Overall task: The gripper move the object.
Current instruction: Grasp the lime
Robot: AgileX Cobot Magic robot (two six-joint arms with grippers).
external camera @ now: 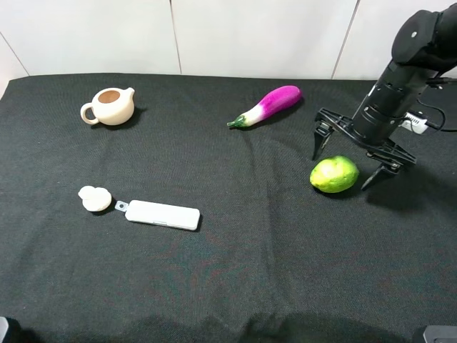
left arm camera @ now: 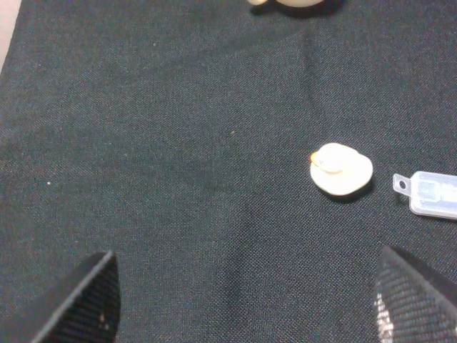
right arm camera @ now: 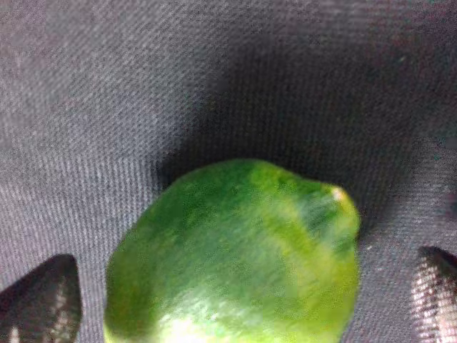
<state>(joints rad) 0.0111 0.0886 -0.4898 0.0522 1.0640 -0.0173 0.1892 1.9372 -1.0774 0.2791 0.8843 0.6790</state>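
While the right gripper [external camera: 340, 173], prongs spread, straddles the lime [external camera: 334, 175] lying on the black cloth [external camera: 250, 271] near the eggplant [external camera: 275, 102], an off-centre close could squirt that glossy round fruit sideways.

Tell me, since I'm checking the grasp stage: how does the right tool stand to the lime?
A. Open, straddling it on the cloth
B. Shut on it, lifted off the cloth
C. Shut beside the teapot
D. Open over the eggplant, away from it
A: the right tool is open, with one side on each side of the lime, which lies on the cloth.
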